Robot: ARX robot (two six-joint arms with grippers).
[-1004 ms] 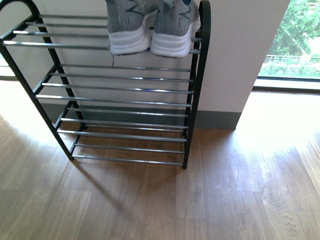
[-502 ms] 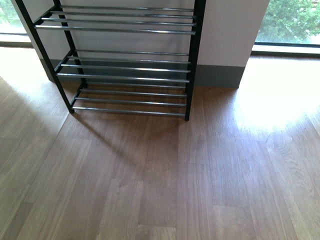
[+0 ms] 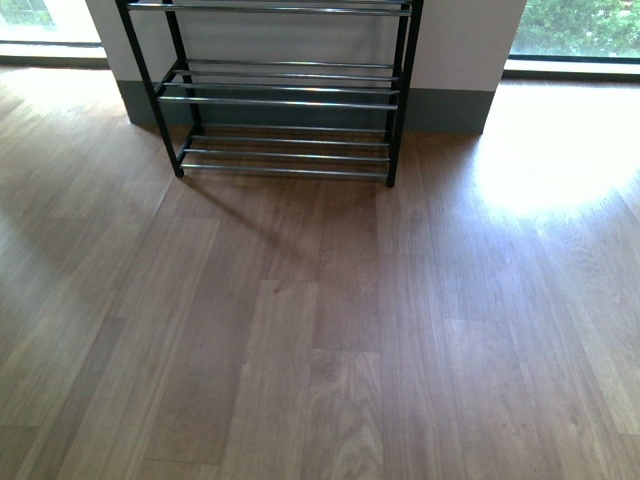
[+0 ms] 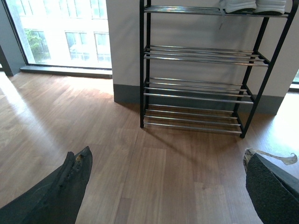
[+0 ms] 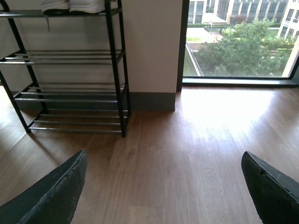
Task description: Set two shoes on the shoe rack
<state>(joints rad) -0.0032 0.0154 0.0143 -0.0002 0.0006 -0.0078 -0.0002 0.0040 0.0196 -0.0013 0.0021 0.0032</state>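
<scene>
Shoe rack [image 3: 290,100] with matt black metal frame and shiny chrome rods, floor [image 3: 320,330] of wood-grain planks with soft sheen, left claw [image 4: 166,154] fingers [image 4: 65,191] dark, rough, matt

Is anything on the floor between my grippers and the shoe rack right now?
Nothing visible. Bare wood floor runs from the open left gripper and right gripper up to the rack. Its lower shelves hold nothing; the sneakers sit on a higher shelf.
</scene>
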